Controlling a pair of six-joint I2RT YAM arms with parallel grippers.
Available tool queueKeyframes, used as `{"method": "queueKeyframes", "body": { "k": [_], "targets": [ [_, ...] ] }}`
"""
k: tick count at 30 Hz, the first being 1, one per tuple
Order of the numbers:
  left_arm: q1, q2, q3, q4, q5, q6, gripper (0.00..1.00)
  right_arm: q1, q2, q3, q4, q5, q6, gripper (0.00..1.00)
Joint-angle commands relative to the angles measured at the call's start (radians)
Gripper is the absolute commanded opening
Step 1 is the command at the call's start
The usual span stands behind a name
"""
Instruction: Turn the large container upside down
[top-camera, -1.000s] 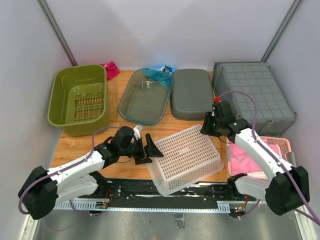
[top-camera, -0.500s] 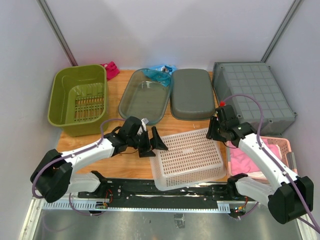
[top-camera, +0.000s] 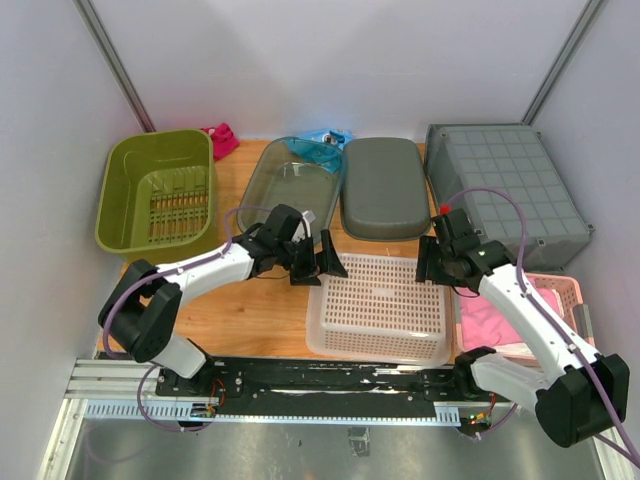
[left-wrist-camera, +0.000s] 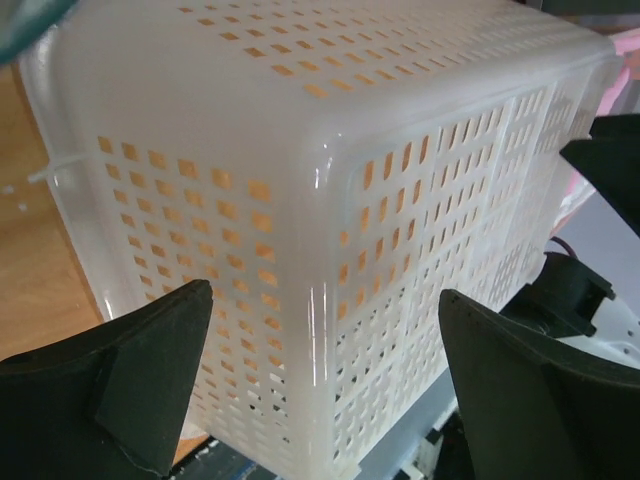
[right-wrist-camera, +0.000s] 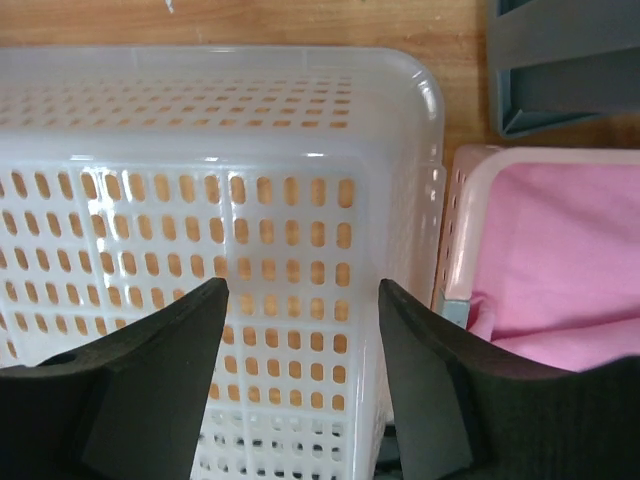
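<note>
Reading the flip as done, release step in hand.

Top view: white basket bottom-up, rim down on the table, just beside the pink bin. Left gripper at its far-left corner, spread wide, empty. Right gripper at the far-right corner, jaws apart, empty.

Left wrist: perforated corner between wide fingers, no contact visible.

Right wrist: fingers parted over the side wall, gripping nothing.

Next, probably: back both arms straight off without nudging it.

the white basket sits bottom-up between the left tool and right tool, apparently being turned on the table.
</note>
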Motion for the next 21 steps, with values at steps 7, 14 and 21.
{"method": "queueKeyframes", "body": {
  "k": [7,14,21],
  "targets": [
    [-0.011,-0.022,0.254,-0.224,-0.255,0.247,0.98,0.027,0.011,0.191,-0.115,-0.051,-0.054,0.72],
    [-0.011,-0.060,0.428,-0.423,-0.471,0.384,0.99,0.027,-0.016,0.227,-0.050,0.042,-0.063,0.74],
    [-0.009,0.030,0.528,-0.351,-0.700,0.522,0.99,0.027,-0.076,0.238,-0.026,0.122,-0.062,0.73]
  ]
}}
